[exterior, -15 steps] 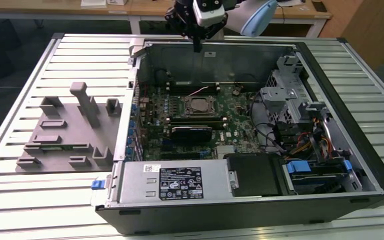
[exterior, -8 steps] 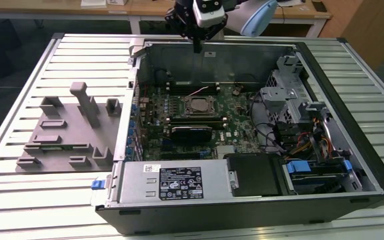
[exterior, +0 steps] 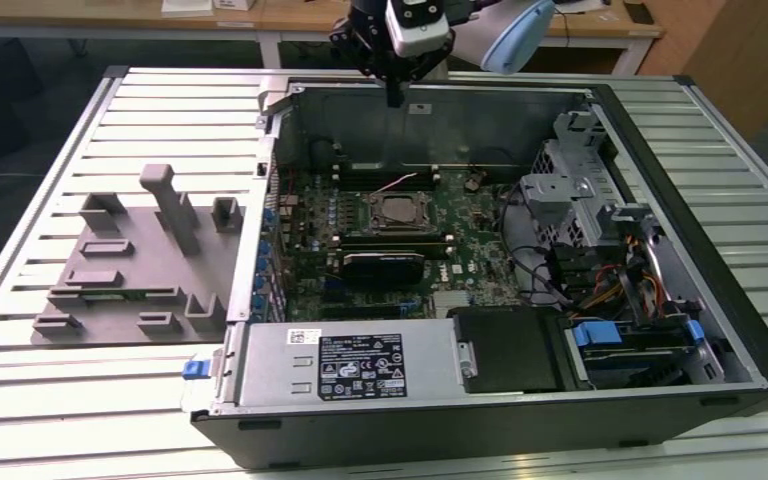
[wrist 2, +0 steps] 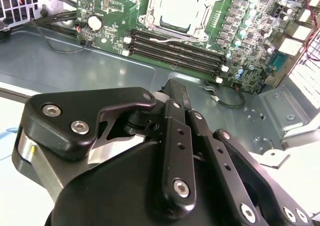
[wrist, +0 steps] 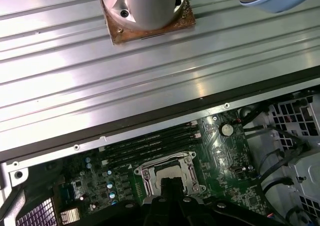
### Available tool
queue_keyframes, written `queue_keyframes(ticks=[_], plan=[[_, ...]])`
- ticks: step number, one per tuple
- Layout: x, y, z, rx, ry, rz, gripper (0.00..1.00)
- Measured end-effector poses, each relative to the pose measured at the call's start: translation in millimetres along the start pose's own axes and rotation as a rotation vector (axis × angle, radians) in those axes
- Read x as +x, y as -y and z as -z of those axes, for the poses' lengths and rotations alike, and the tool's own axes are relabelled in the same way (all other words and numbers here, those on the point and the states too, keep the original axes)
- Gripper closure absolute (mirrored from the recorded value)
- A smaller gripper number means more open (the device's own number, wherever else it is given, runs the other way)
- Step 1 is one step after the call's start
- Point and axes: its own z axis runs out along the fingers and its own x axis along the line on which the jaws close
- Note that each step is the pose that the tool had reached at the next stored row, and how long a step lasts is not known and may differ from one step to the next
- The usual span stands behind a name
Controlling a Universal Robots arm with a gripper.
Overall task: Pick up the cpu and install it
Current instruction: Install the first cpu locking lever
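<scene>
Cpu (wrist: pixel 167 172) & socket (wrist: pixel 145 174) pt. hidden behind tool (wrist: pixel 173 183)

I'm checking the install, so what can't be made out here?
cpu: one side cut off by the picture edge in the second wrist view.
socket: partly hidden behind the gripper in the first wrist view.
Whether the socket is latched: too small in the exterior view.

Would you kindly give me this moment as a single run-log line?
gripper: fingers shut, empty, over open computer case | cpu: seated in motherboard socket, clear of gripper
</scene>
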Motion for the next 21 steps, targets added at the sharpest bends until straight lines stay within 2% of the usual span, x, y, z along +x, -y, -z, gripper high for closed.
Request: queue_keyframes(ticks=[21], plan=[[0.7,1.2,-8.3,0.0,0.0001,0.0,0.89]])
